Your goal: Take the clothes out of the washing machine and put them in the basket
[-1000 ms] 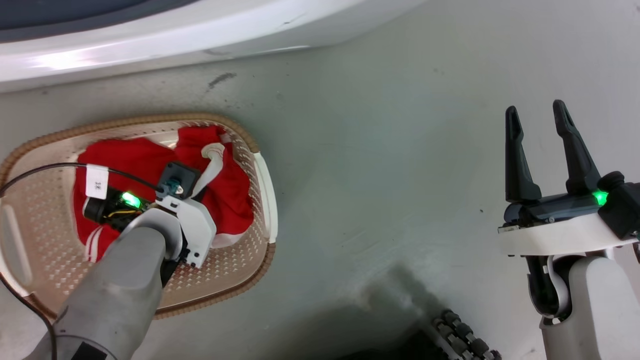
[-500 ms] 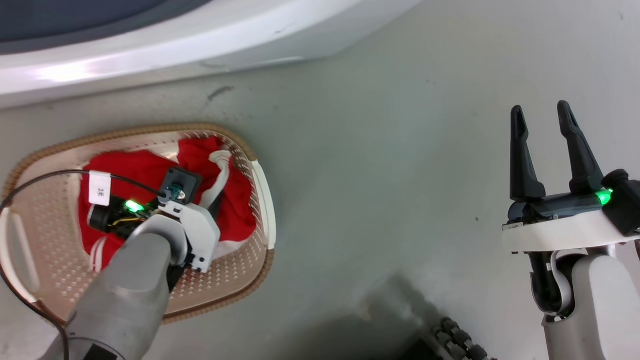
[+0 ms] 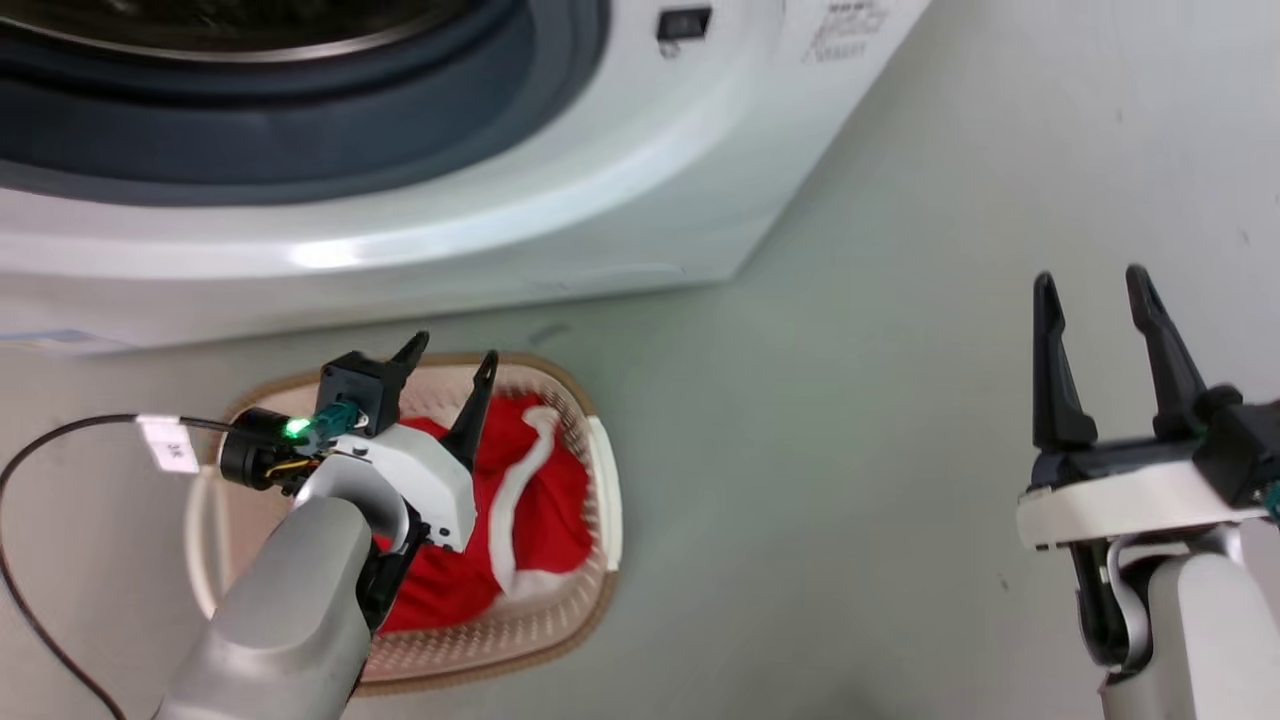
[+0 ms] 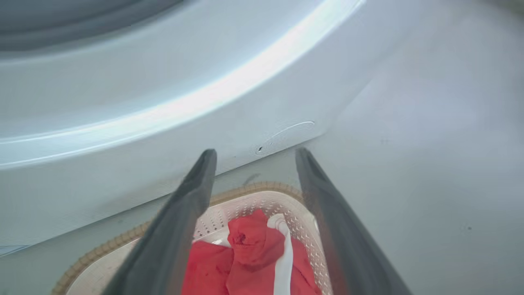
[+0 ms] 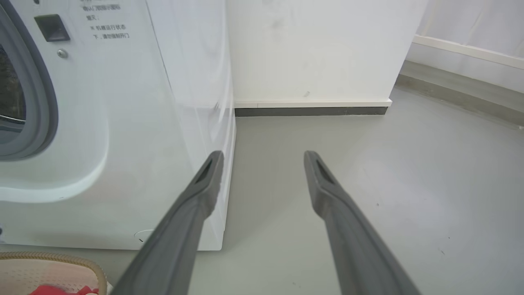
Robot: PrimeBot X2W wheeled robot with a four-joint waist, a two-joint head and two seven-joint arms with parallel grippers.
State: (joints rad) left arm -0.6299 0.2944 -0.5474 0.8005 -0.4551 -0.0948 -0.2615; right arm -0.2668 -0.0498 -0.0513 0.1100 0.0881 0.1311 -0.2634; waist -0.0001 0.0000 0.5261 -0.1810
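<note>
The clothes (image 3: pixel 550 500), red fabric with a white band (image 3: pixel 503 520), lie inside the basket (image 3: pixel 604 500), which stands on the grey floor (image 3: pixel 830 450) just in front of the washing machine (image 3: pixel 620 170). The left gripper (image 3: pixel 452 355) hovers above the far part of the basket, its two fingers spread apart with nothing between them. The right gripper (image 3: pixel 1092 282) hangs well apart on the right side, over the floor, its fingers also spread wide and empty. The grey porthole rim (image 3: pixel 300 120) shows at the top of the head view.
</note>
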